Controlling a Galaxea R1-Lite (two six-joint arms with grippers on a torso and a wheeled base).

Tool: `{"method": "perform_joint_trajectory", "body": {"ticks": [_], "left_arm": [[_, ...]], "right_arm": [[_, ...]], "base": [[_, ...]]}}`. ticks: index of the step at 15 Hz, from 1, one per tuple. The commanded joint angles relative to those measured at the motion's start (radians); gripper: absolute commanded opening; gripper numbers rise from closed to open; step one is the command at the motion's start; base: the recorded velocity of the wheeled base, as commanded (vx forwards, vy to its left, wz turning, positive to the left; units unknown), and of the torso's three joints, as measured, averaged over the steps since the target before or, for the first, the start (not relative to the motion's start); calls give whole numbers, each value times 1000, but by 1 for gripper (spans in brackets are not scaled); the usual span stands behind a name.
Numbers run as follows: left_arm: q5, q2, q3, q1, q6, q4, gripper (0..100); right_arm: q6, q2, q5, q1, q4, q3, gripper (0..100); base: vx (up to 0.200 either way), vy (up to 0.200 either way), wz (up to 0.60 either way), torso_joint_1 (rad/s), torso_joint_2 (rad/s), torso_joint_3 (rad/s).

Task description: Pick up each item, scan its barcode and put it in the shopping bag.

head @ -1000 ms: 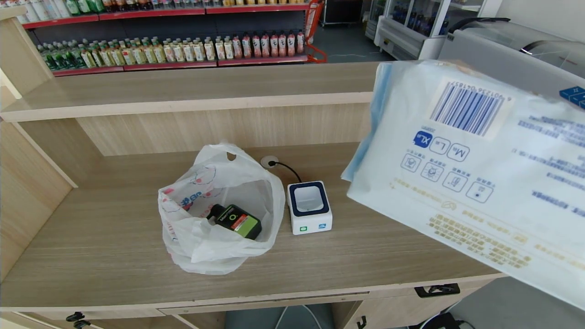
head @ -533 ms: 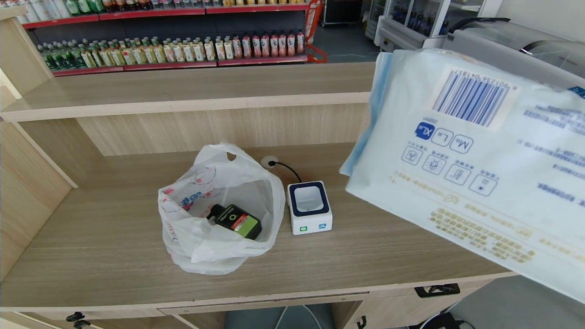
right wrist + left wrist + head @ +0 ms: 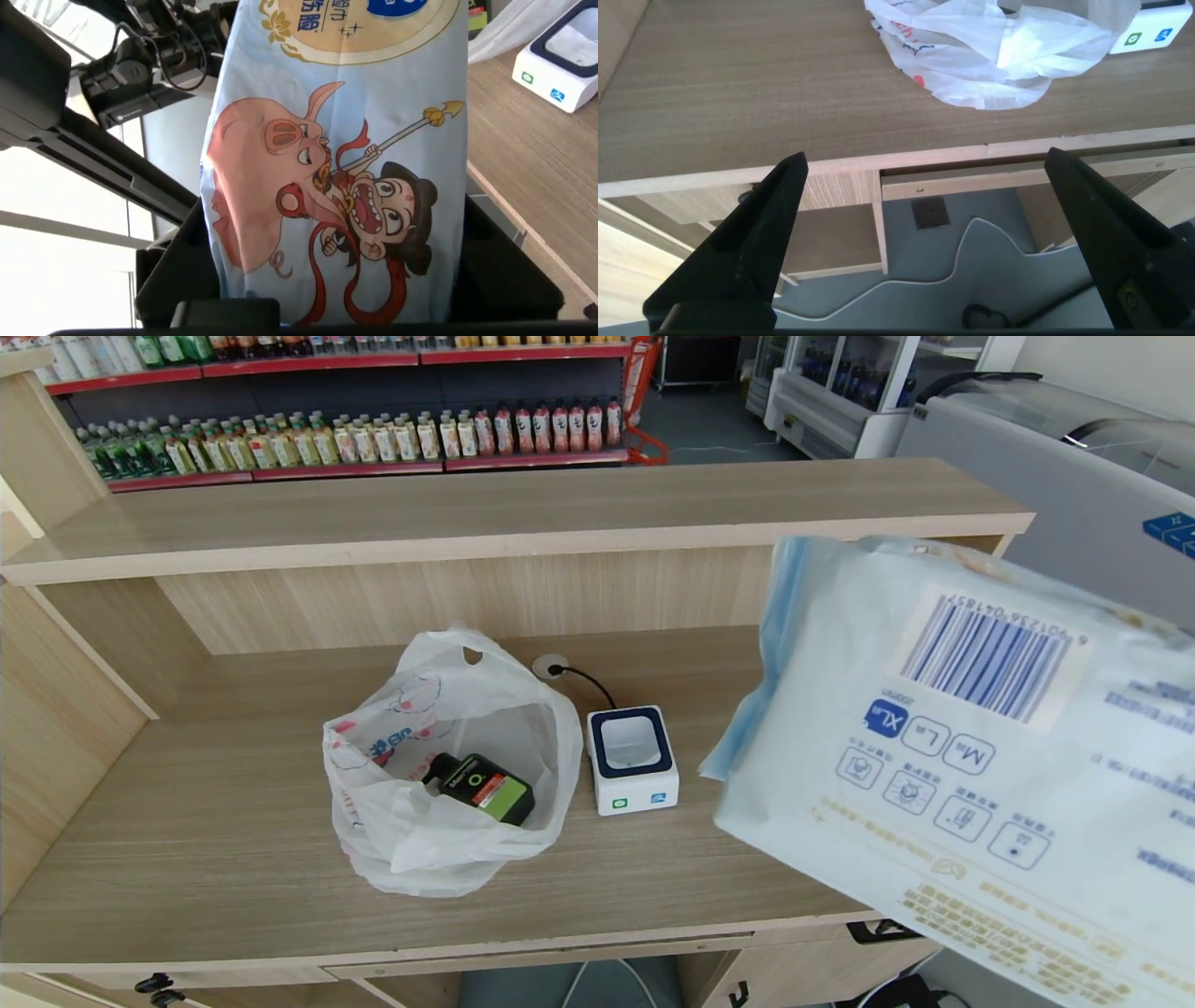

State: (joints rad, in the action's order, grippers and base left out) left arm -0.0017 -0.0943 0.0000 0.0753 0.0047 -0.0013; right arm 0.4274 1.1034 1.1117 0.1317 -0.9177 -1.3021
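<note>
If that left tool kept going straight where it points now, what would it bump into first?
The left tool would probably meet the white shopping bag first; depth is unclear.

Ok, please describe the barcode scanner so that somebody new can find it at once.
On the wooden counter, find the open white shopping bag. Beside it on the right sits the scanner: a small white box with a dark blue frame around its top window and a black cable behind it.

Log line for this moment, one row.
phase: scan pending | right hand: shut on soft pack, barcode up, right of scanner | left hand: open, empty | shopping bag: holds dark bottle
</note>
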Motion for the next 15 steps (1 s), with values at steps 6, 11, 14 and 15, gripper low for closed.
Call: {"method": "perform_joint_trajectory", "body": {"ticks": [6,11,14,15], "left_arm": [[0,-1,0,0,0,0,100],[0,-1,0,0,0,0,100],[0,-1,0,0,0,0,100],[0,-1,0,0,0,0,100]], "right_arm": [[1,-27,0,12,0,12,0],[160,46,-136,2,201,21,0],[180,76,-153,-44,623,188,0],[188,92,-173,-46,746,250,0]], "base": [[0,0,0,0,0,0],[0,0,0,0,0,0],[0,0,0,0,0,0],[0,0,0,0,0,0]]}}
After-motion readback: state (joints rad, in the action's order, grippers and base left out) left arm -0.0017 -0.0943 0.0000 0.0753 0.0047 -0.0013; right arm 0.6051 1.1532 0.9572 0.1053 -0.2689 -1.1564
